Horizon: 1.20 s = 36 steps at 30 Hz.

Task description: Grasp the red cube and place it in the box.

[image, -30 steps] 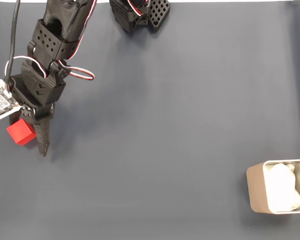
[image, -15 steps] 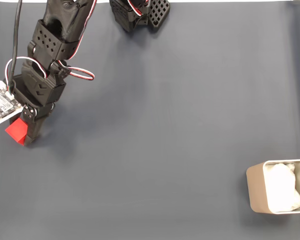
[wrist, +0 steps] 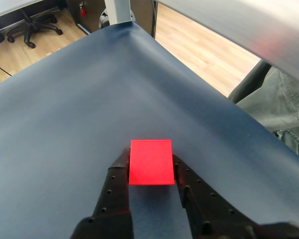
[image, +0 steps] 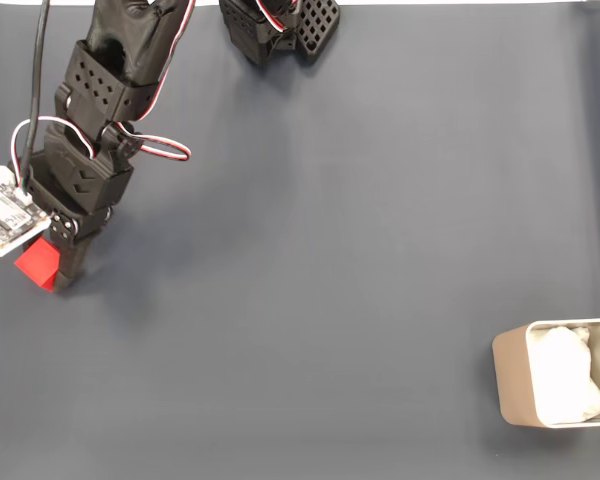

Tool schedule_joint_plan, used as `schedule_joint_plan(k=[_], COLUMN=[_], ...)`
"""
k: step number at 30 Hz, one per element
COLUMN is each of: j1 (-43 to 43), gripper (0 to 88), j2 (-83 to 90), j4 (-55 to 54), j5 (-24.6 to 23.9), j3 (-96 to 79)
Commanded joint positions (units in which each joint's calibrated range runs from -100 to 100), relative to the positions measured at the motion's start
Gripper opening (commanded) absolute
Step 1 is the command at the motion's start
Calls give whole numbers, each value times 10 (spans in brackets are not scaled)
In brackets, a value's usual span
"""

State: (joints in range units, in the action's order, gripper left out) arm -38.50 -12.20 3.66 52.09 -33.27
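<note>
My pincer (wrist: 150,172) grips the red cube (wrist: 150,162) near the fingertips — it could slip before reaching the box (image: 515,385).

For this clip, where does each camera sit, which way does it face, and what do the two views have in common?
Fixed view: above the table, looking straight down on the dark mat; arm enters from the top left, box at lower right.
Wrist view: rides on the arm, looking forward and down along the gripper, both fingers visible at the bottom.
Shared: the red cube between the fingers, on the mat.
</note>
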Motion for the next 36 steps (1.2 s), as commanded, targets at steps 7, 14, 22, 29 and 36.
schedule_joint_plan(k=[7, 14, 22, 29, 36], j1=[11, 48, 137, 232, 325], gripper=[0, 0, 0, 0, 0], j2=[39, 110, 210, 271, 319], j4=[16, 93, 165, 207, 233], j5=[0, -17, -25, -16, -7], j3=[26, 51, 91, 116, 116])
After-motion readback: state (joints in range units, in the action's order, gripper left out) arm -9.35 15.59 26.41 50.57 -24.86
